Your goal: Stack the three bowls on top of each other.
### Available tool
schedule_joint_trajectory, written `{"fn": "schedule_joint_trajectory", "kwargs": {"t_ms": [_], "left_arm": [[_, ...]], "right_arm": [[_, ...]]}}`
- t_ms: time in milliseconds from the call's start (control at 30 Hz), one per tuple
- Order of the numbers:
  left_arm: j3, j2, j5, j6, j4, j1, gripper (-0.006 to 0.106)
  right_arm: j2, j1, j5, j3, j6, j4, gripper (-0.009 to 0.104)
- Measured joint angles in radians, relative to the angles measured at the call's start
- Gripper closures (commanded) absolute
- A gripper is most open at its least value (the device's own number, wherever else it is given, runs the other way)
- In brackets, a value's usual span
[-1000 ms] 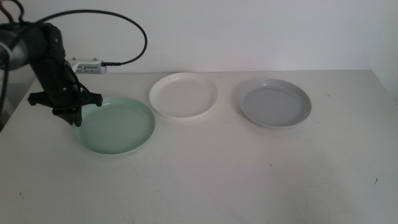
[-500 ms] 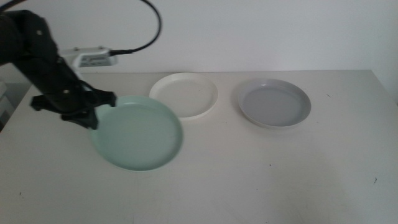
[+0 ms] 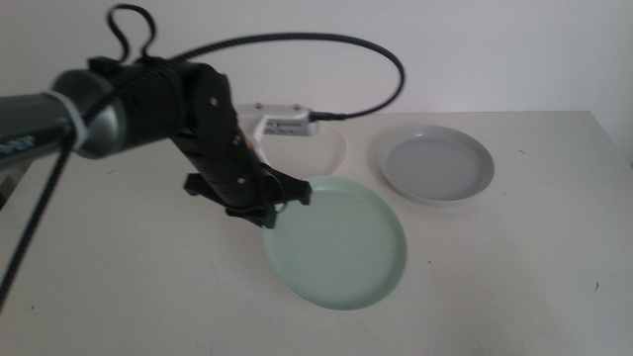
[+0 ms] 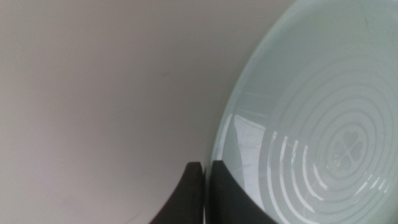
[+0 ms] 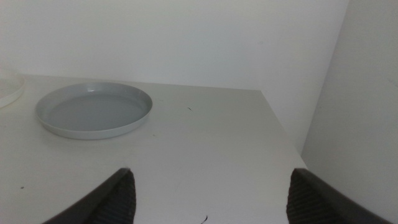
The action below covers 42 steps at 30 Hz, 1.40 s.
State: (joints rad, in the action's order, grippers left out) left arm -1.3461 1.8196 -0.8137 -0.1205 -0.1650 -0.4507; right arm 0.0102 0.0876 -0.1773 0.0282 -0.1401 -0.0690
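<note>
Your left gripper (image 3: 265,206) is clamped shut on the near-left rim of the mint green shallow round bowl (image 3: 338,242), which it carries clear of the white table (image 3: 514,287), between you and the other two bowls. In the left wrist view the two dark jaws are pressed nearly together over the rim's edge, one on each side — a thin pinch on a low lip and nothing more.

The white shallow round bowl (image 3: 331,148) sits on the table behind the arm, largely hidden by it. The pale grey shallow round bowl (image 3: 437,163) rests well apart to the right, unobstructed. Your right gripper (image 5: 208,196) waits off to the right with its jaws spread wide and holding nothing; the right wrist view shows the grey bowl ahead of it.

Risks noted:
- The bowl hangs from one edge. A quick swing or stop could lever it in the jaws, so that it droops or slips out.
- The far rim appears lower than the gripped side; if you descend without levelling, it may strike the table first.
- The arm blocks the view of the white bowl — centring over it would be hard to judge.
- Releasing from too high risks a hard landing on the table.
</note>
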Motion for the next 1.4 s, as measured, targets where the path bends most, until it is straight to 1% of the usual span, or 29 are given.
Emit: {"fn": "schedule_joint_trajectory", "kwargs": {"t_ms": [233,567,633,700,800,867,967,1033,1067,1100,1200,1267,1300,1333,1400], "left_arm": [[0.000,0.065,0.085,-0.001,-0.032,-0.071,0.100],[0.000,0.142,0.104,-0.002,-0.047,-0.074,0.099],[0.000,0.149,0.105,-0.004,-0.047,-0.074,0.097],[0.000,0.154,0.105,-0.005,-0.048,-0.074,0.091],[0.000,0.159,0.105,-0.005,-0.048,-0.074,0.073],[0.000,0.159,0.106,-0.005,-0.048,-0.074,0.053],[0.000,0.159,0.108,-0.005,-0.046,-0.074,0.019],[-0.001,0.159,0.104,-0.004,-0.043,-0.074,0.003],[-0.005,0.159,0.098,-0.001,-0.041,-0.074,-0.003],[-0.012,0.159,0.090,0.001,-0.039,-0.074,-0.005],[-0.046,0.151,0.050,0.009,-0.030,-0.074,-0.005],[-0.079,0.133,0.014,0.009,-0.007,-0.074,-0.005],[-0.093,0.123,-0.001,0.009,0.008,-0.074,-0.005],[-0.131,0.099,-0.043,-0.005,0.047,-0.074,-0.005],[-0.166,0.076,-0.081,-0.034,0.089,-0.074,-0.005]], "right_arm": [[0.000,0.000,0.000,0.000,0.000,0.000,0.033],[0.000,0.000,0.000,0.000,0.000,0.000,0.033],[0.000,0.000,0.000,0.000,0.000,0.000,0.033],[0.000,0.000,0.000,0.000,0.000,0.000,0.033],[0.000,0.000,0.000,0.000,0.000,0.000,0.033],[0.000,0.000,0.000,0.000,0.000,0.000,0.033],[0.000,0.000,0.000,0.000,0.000,0.000,0.033],[0.000,0.000,0.000,0.000,0.000,0.000,0.033],[0.000,0.000,0.000,0.000,0.000,0.000,0.033],[0.000,0.000,0.000,0.000,0.000,0.000,0.033],[0.000,0.000,0.000,0.000,0.000,0.000,0.033],[0.000,0.000,0.000,0.000,0.000,0.000,0.033],[0.000,0.000,0.000,0.000,0.000,0.000,0.033],[0.000,0.000,0.000,0.000,0.000,0.000,0.033],[0.000,0.000,0.000,0.000,0.000,0.000,0.033]]}}
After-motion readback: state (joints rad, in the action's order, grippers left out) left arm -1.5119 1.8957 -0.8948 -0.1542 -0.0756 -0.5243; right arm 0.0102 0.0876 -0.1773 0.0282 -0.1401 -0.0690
